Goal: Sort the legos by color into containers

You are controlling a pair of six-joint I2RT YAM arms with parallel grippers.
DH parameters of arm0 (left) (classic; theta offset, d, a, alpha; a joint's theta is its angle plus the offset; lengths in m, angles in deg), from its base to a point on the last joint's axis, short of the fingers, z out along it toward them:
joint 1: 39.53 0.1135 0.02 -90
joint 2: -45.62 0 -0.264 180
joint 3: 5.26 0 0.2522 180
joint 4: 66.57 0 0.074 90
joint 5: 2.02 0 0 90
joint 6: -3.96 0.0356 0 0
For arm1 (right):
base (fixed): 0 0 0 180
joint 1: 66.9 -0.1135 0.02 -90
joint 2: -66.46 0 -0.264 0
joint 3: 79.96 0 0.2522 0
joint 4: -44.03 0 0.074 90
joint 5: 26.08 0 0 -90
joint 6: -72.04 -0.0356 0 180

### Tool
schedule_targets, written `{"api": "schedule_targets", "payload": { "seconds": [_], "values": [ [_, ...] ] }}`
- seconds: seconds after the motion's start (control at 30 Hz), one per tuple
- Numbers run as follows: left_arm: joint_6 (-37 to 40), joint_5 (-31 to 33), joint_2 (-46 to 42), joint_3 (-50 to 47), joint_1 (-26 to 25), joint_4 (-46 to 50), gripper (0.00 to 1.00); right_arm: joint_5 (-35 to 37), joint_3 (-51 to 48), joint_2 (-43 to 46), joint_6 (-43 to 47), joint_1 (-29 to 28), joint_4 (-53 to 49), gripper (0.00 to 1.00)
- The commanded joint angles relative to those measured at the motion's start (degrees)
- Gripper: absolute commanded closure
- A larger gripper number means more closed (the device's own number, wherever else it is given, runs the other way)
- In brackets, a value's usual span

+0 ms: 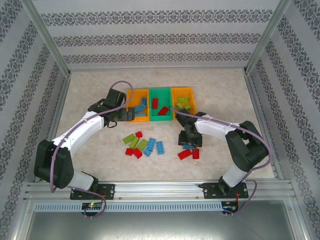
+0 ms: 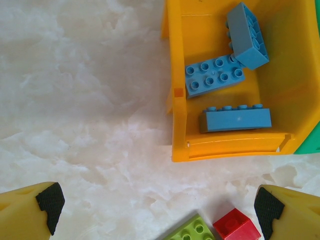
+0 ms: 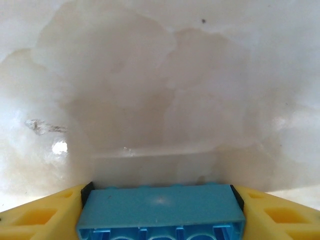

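Finding: my right fingers (image 3: 40, 217) apparently clamp one blue brick (image 3: 160, 207); left fingers (image 2: 30, 215) (near the orange bin (image 2: 177, 125)) stand wide.

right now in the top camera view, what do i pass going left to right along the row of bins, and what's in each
rectangular orange plastic bin holding light blue studded bricks → rectangular green plastic bin holding red studded bricks → second orange plastic bin holding lime green studded bricks
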Motion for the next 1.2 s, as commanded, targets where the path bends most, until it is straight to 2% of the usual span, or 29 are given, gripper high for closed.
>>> {"api": "schedule_targets", "payload": {
  "seconds": [0.0, 0.13, 0.27, 0.63, 0.9, 1.03, 1.17],
  "values": [
    [-0.43, 1.17, -1.13, -0.36, 0.13, -0.53, 0.01, 0.34, 1.67, -1.09, -0.34, -1.22, -1.2, 0.45],
    [-0.45, 1.6, -1.24, -0.66, 0.12, -0.42, 0.01, 0.45, 5.04, -0.5, -0.1, -2.01, -0.83, 0.47],
    [-0.8, 2.11, -1.21, -0.8, 0.32, 0.07, 0.01, -1.97, 13.48, -1.62, 1.95, -3.72, -0.18, 0.48],
    [-2.22, 1.85, -3.88, -4.06, 2.24, 1.25, 0.01, -10.58, 40.27, -15.69, 4.01, -6.25, 7.45, 0.48],
    [-0.36, -2.93, -4.71, -6.46, 2.21, 1.16, 0.01, -15.46, 58.93, -30.35, 2.71, -5.27, 6.72, 0.49],
    [-0.03, -4.43, -6.3, -8.37, 2.25, 0.48, 0.0, -16.19, 63.08, -34.38, 0.76, -4.22, 7.39, 0.48],
    [1.41, -9.54, -7.29, -10.14, 1.67, -1.92, 0.0, -16.9, 66.08, -37.82, -0.79, -3.12, 7.57, 0.44]
  ]
}}
